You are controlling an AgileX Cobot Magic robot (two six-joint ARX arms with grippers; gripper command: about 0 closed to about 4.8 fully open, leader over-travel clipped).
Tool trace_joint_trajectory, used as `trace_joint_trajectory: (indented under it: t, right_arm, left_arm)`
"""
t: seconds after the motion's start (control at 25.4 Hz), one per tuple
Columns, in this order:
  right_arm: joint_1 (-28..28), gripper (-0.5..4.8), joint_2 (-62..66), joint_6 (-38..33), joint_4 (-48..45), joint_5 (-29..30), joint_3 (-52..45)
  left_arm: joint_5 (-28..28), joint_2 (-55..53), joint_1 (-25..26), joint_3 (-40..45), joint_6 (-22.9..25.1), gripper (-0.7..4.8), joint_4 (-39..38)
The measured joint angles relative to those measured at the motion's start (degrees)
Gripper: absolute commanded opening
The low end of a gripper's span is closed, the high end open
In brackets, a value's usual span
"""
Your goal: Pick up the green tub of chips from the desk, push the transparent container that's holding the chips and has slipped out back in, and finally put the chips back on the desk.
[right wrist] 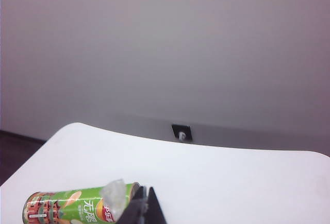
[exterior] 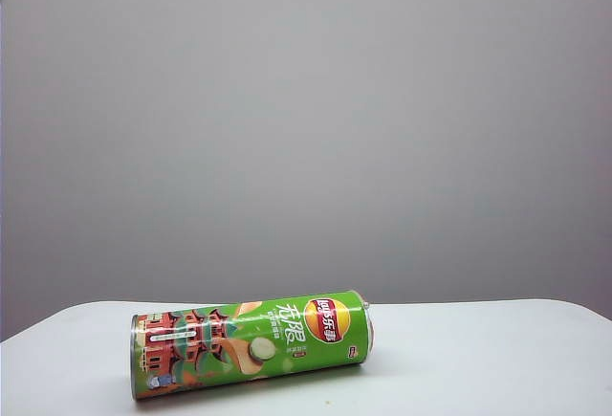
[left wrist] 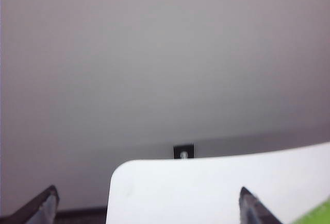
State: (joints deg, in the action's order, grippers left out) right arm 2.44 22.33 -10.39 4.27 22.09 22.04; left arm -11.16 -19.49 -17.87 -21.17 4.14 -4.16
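Seemingly the task is close to its end, since in the exterior view the green tub of chips [exterior: 251,342] is seen lying on its side on the desk [exterior: 497,359], near the front edge and left of the middle, with its artwork end to the left and its silver-rimmed mouth to the right; no arm is seen in this view, and nothing else is set on the tabletop. From this side the transparent container is not seen to project beyond the mouth, though the opening itself is turned away. In the left wrist view the left gripper [left wrist: 149,206] is shown with its two fingertips spread wide and nothing between them, held above the desk near a rounded corner, while a sliver of green is caught at the frame's edge beside one fingertip; a small dark wall fitting [left wrist: 183,151] is seen behind the desk. In the right wrist view the right gripper [right wrist: 147,206] is shown pressed together and empty, just in front of the tub's mouth, with a whitish, crumpled-looking patch seen beside it over the tub's logo, so it cannot be told whether the container is fully home. Chips cannot be made out. If it is judged seated, only withdrawal of both arms is called for; nothing is seen in the way.
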Motion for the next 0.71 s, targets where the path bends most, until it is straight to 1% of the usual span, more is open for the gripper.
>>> trace_joint_trajectory:
  t: [0.08, 0.16, 0.24, 0.39, 0.43, 0.51, 0.59, 0.63, 0.71]
  right_arm:
    - [0.0, -0.09, -2.91, -0.98, -2.73, -0.72, -3.76]
    - [0.0, -0.09, -6.4, -2.38, -4.9, -0.96, -7.23]
    - [0.0, -0.08, -9.35, -2.91, -7.34, -1.36, -9.94]
    - [0.0, -0.08, -12.39, -3.17, -7.58, -1.57, -12.61]
    - [0.0, -0.08, -13.77, -3.19, -7.93, -2.45, -13.88]
    - [0.0, -0.08, -14.84, -3.21, -8.0, -5.16, -16.0]
    - [-0.02, -0.08, -15.08, -3.21, -7.78, -6.67, -17.4]
    - [-0.02, -0.07, -15.1, -3.23, -7.78, -6.99, -17.92]
    - [-0.02, -0.07, -15.12, -3.26, -7.96, -7.04, -19.02]
  left_arm:
    - [0.39, 4.87, 0.0, 4.52, -0.37, 4.79, 4.07]
    - [2.19, 9.11, -0.02, 8.2, -0.61, 4.79, 5.84]
    - [3.06, 12.87, 0.0, 11.72, -1.38, 4.79, 6.1]
    - [3.5, 16.76, 0.0, 15.28, -2.4, 4.79, 6.12]
    - [3.56, 17.88, 0.0, 16.48, -2.51, 4.79, 5.79]
    - [3.56, 18.71, 0.0, 17.75, -2.51, 3.94, 5.18]
    - [3.58, 18.84, 0.0, 18.49, -2.47, 3.42, 4.79]
    - [3.61, 18.84, 0.0, 18.84, -2.43, 3.24, 4.44]
    - [3.58, 18.84, 0.0, 19.47, -2.03, 3.19, 3.58]
